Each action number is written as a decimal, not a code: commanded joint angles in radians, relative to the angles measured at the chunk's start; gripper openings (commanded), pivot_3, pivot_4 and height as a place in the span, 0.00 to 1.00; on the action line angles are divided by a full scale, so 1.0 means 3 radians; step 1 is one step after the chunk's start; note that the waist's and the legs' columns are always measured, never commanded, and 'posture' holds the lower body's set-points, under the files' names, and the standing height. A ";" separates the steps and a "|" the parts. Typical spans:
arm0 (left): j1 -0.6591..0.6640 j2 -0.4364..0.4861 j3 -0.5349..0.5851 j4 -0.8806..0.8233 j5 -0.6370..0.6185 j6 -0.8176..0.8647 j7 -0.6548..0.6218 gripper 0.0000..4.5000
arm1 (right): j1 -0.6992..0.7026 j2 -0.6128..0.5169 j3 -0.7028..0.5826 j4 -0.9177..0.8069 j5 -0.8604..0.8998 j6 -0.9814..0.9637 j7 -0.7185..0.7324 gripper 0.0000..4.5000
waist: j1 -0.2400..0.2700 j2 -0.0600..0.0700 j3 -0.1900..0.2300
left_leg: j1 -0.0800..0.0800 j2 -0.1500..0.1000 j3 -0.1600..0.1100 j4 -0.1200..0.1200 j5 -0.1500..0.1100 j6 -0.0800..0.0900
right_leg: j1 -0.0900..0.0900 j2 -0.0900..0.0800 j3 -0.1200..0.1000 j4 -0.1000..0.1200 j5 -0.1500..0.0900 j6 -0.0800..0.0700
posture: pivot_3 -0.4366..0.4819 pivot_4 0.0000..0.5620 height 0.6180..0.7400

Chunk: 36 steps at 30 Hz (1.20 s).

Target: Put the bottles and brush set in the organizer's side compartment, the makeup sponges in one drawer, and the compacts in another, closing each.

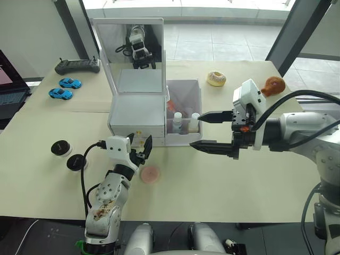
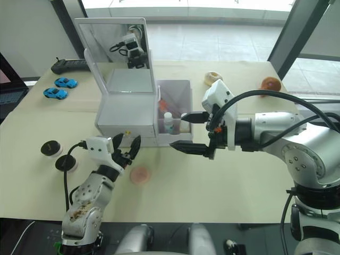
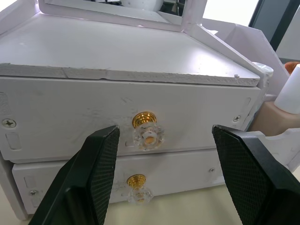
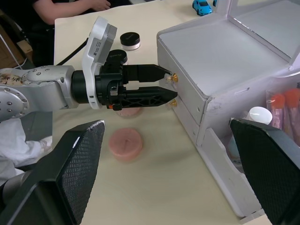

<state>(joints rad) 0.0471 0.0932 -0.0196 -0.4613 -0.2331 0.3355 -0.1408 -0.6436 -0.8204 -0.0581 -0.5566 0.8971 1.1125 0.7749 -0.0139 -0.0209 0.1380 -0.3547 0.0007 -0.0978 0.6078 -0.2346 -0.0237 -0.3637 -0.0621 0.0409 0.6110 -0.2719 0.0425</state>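
Left eye view: I count two compacts (image 1: 61, 147), one sponge (image 1: 150, 173), two bottles (image 1: 177, 119); both grippers (image 1: 141, 150) (image 1: 210, 131) are open, empty.

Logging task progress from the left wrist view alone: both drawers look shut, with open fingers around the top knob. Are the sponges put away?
Observer: No, a makeup sponge lies on the table beside the left gripper.
Operator: And the compacts?
Observer: Both compacts sit on the table, left of that arm.
Operator: Right gripper?
Observer: The right gripper hovers open and holding nothing in front of the side compartment.
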 commanded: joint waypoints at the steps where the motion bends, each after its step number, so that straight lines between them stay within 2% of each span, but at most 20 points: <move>1: -0.0032 -0.0004 -0.0014 -0.0080 0.0036 -0.0074 0.0007 0.57 | 0.0005 -0.0051 -0.0097 -0.0082 0.0006 -0.0104 -0.0008 1.00 | -0.0002 0.0000 0.0000 | 0.0000 0.0000 0.0000 0.0000 0.0000 0.0000 | 0.0000 0.0000 0.0000 0.0000 0.0000 0.0000 | 0.48 0.27 1.00; 7: -0.0005 0.0013 -0.0009 -0.0126 0.0055 -0.0063 0.0008 0.16 | 0.0026 -0.0055 -0.0062 -0.0068 -0.0037 -0.0154 -0.0027 1.00 | 0.0002 0.0000 0.0000 | 0.0000 0.0000 0.0000 0.0000 0.0000 0.0000 | 0.0000 0.0000 0.0000 -0.0001 0.0000 0.0000 | 0.48 0.27 1.00; 8: 0.0012 0.0023 -0.0006 -0.0146 0.0057 -0.0058 0.0006 0.12 | 0.0026 -0.0050 -0.0060 -0.0066 -0.0039 -0.0157 -0.0029 1.00 | 0.0003 0.0000 0.0000 | -0.0001 0.0000 0.0000 0.0000 0.0000 0.0000 | 0.0000 0.0000 0.0000 -0.0001 0.0000 0.0000 | 0.48 0.27 1.00; 11: 0.0143 0.0108 0.0000 -0.0294 0.0053 -0.0023 -0.0047 0.12 | 0.0035 -0.0037 -0.0037 -0.0050 -0.0058 -0.0194 -0.0031 1.00 | -0.0003 0.0000 0.0000 | 0.0000 0.0000 0.0000 0.0000 0.0000 0.0000 | 0.0000 0.0000 0.0000 -0.0001 0.0000 0.0000 | 0.48 0.27 1.00; 25: 0.1312 0.0666 0.0403 -0.1355 -0.0567 0.0291 -0.0486 0.12 | 0.0107 0.0130 0.0111 0.0028 -0.0150 -0.0360 -0.0002 1.00 | -0.0009 0.0002 0.0002 | -0.0007 0.0003 0.0000 -0.0003 -0.0002 -0.0002 | -0.0013 0.0000 0.0005 -0.0001 -0.0001 -0.0001 | 0.48 0.27 1.00; 36: 0.1283 0.0803 0.0353 -0.1383 -0.0886 0.0488 -0.0576 0.12 | 0.0099 0.0184 0.0138 0.0053 -0.0214 -0.0401 0.0009 1.00 | -0.0005 0.0003 0.0003 | -0.0006 0.0003 0.0005 -0.0004 -0.0002 -0.0003 | -0.0016 0.0001 0.0010 -0.0002 -0.0001 -0.0001 | 0.48 0.27 1.00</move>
<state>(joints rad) 0.4398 0.3255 0.0984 -0.8385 -0.4723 0.4749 -0.2902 -0.6029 -0.7683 -0.0086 -0.5283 0.8349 1.0214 0.7761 -0.0153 -0.0199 0.1389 -0.3567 0.0017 -0.0963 0.6066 -0.2353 -0.0247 -0.3685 -0.0620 0.0438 0.6102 -0.2721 0.0422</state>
